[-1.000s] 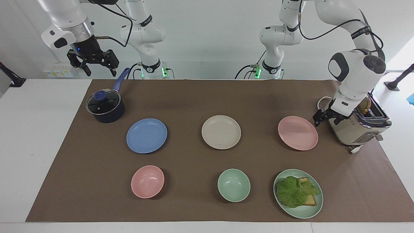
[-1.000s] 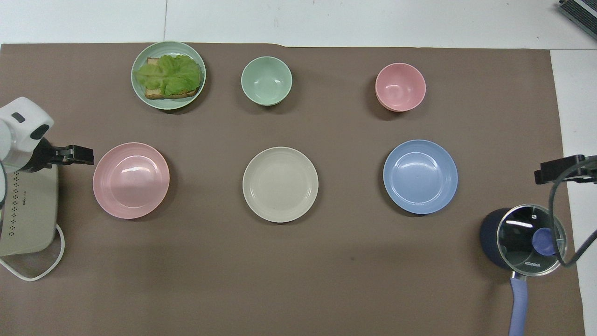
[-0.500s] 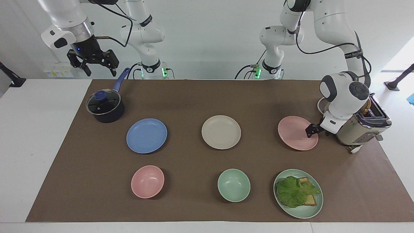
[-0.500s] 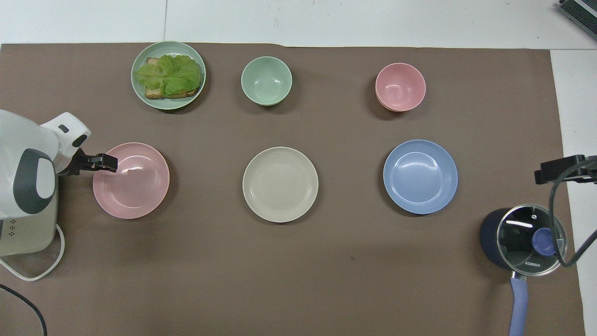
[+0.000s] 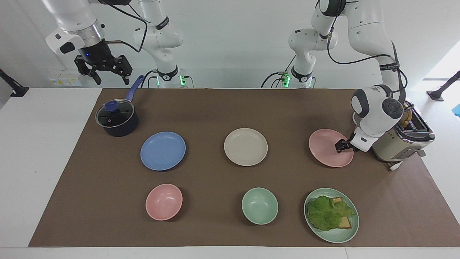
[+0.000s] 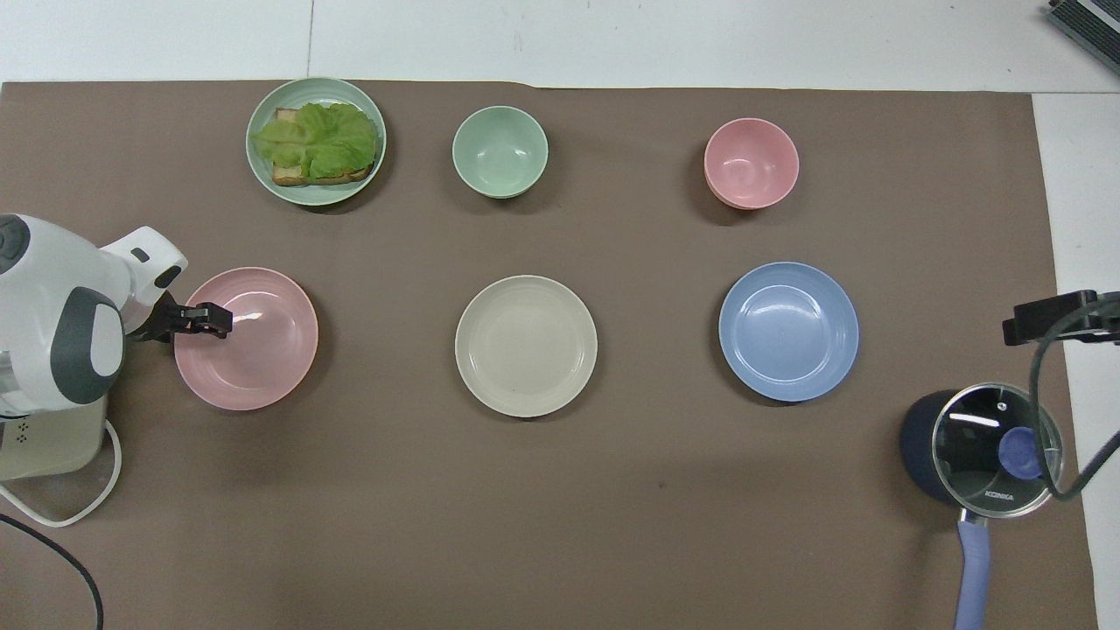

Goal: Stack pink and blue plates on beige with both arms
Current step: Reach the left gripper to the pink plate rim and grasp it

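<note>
Since a second ago my left gripper (image 5: pixel 340 146) has come off the toaster (image 5: pixel 406 144) and dropped onto the rim of the pink plate (image 5: pixel 327 146) at the frame's right. Its wrist is bent low, fingers pointing in across the plate edge; they have not clamped it yet. The plate lies flat on the brown mat (image 5: pixel 215 108). The beige plate (image 5: pixel 245 146) sits at centre, the blue plate (image 5: pixel 163 150) left of it. My right gripper (image 5: pixel 103 70) waits at upper left above the pot (image 5: pixel 117 118), fingers spread, unchanged.
</note>
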You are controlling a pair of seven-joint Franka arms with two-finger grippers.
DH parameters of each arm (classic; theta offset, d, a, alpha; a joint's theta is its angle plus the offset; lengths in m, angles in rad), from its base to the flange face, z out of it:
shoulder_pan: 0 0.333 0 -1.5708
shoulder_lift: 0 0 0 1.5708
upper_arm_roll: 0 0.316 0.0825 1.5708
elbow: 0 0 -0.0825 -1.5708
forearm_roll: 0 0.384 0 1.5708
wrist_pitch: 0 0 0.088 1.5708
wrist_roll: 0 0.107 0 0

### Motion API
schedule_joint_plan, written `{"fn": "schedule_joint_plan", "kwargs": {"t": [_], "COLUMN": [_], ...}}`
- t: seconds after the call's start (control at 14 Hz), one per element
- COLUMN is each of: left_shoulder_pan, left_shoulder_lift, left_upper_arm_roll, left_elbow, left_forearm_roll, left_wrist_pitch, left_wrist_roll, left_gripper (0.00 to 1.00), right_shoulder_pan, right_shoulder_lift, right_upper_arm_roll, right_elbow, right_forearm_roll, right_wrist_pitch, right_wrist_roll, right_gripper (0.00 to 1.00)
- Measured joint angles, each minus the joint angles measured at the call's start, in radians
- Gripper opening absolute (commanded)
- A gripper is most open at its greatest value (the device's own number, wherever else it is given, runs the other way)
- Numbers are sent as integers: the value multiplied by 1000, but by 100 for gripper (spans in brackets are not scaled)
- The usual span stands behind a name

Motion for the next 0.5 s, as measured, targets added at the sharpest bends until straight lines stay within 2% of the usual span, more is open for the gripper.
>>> {"fn": "schedule_joint_plan", "kwargs": {"t": [0.21, 0.5], "left_shoulder_pan": [0, 0], "left_shoulder_lift": [-2, -4], "left_upper_arm_roll": [2, -4], "left_elbow": [6, 64], "left_forearm_roll": [0, -1], "left_wrist_pitch": [-13, -126], "left_wrist_roll": [1, 6], "left_gripper": [0, 0], "right_shoulder_pan": [0, 0], "right_shoulder_lift": [0, 0], "right_upper_arm_roll": [0, 0], "right_elbow": [0, 0], "right_forearm_roll": [0, 0], "right_wrist_pitch": [0, 0], "right_wrist_roll": [0, 0], "right_gripper": [100, 100]}}
